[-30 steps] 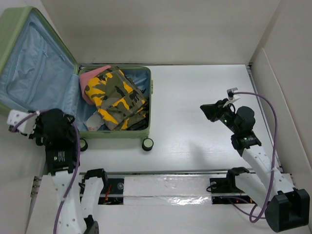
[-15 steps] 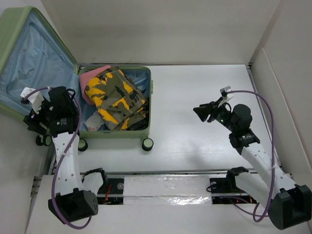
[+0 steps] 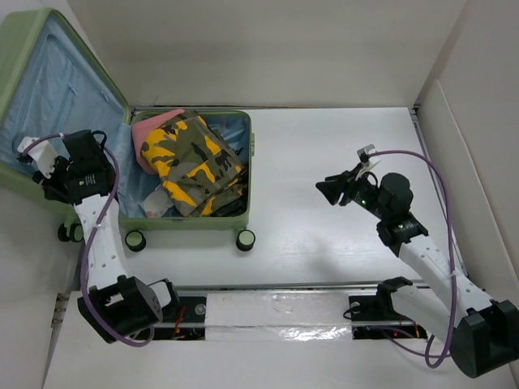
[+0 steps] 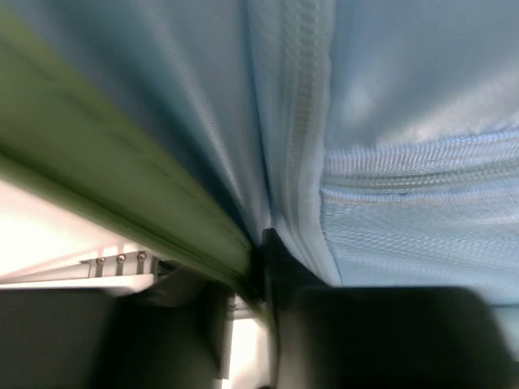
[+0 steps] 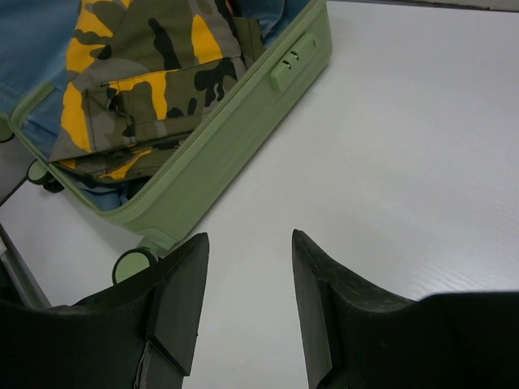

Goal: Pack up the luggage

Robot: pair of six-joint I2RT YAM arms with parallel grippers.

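Observation:
The luggage (image 3: 251, 154), a pale green hard-shell case, lies open at the table's left, its blue-lined lid (image 3: 49, 97) raised to the left. A camouflage garment (image 3: 190, 162) and a pink item (image 3: 150, 134) fill the base. My left gripper (image 3: 55, 180) is at the lid's near edge. In the left wrist view the green rim (image 4: 97, 186) and the blue lining (image 4: 405, 121) run down between the jaws of the left gripper (image 4: 259, 275), which are closed on that edge. My right gripper (image 3: 324, 190) hovers open over the bare table right of the case, holding nothing. In the right wrist view the luggage (image 5: 243, 121) lies ahead of the right gripper (image 5: 247, 243).
White walls close in the table at the back and right (image 3: 454, 105). The case's wheels (image 3: 245, 239) point toward the near edge. The arm bases and a taped rail (image 3: 276, 308) run along the front.
My left arm swung down to the lid's edge, and its jaws opened and then closed on it. My right gripper opened and shifted left toward the case.

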